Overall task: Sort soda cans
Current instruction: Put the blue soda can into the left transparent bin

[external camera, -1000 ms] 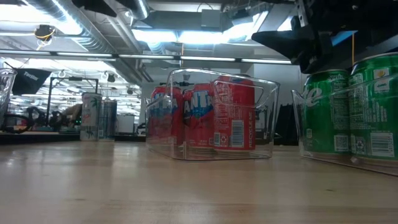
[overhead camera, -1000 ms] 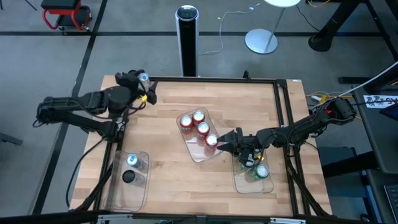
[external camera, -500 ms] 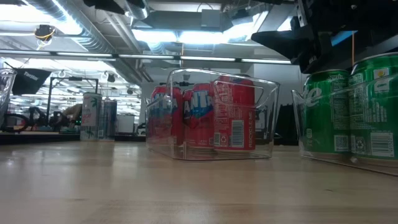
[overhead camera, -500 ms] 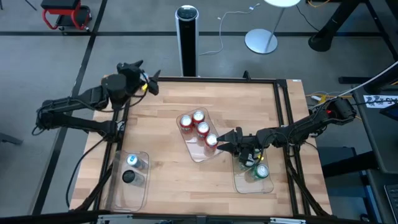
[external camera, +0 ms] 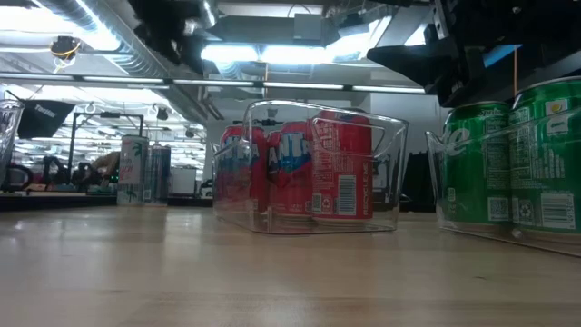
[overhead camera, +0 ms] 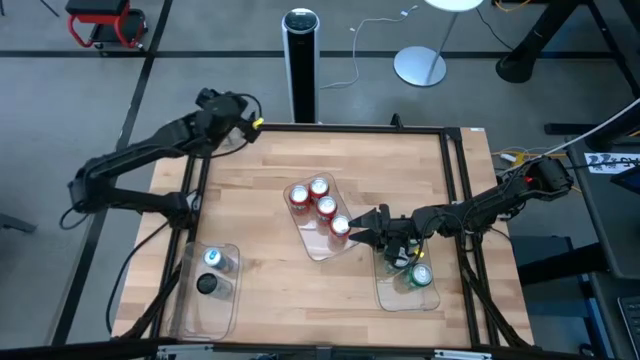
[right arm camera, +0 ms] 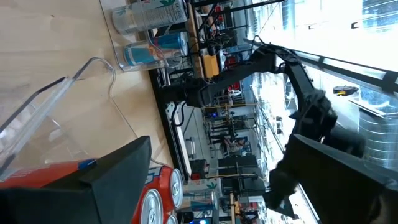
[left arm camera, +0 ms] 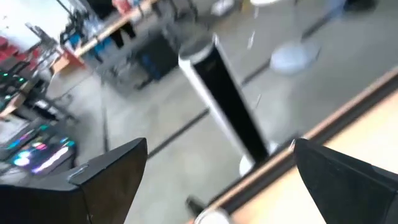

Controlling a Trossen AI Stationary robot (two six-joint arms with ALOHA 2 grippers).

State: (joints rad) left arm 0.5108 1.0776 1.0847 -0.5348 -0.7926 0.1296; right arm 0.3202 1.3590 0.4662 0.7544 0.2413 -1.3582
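Several red-and-white soda cans [overhead camera: 325, 206] stand in a clear tray [overhead camera: 303, 232] at the table's middle. Green cans [overhead camera: 420, 275] stand in a tray [overhead camera: 385, 298] at the near right, and two silver-and-blue cans [overhead camera: 213, 258] in a tray [overhead camera: 218, 318] at the near left. My left gripper [overhead camera: 250, 120] hangs open over the table's far left corner, with nothing between its fingers [left arm camera: 219, 146]. My right gripper [overhead camera: 362, 225] stays open and level just right of the red cans' tray, above rim height in the low view [external camera: 399, 59], with nothing between its fingers [right arm camera: 221, 140].
A tall black-and-silver cylinder [overhead camera: 301, 60] stands on the floor beyond the far edge, straight ahead of my left gripper [left arm camera: 224, 106]. A black frame [overhead camera: 350, 128] runs along the table's far edge and sides. Bare wood lies between the trays [overhead camera: 260, 270].
My left gripper has swung toward the table's far edge at the far left corner, rolling as it went, and has stayed open.
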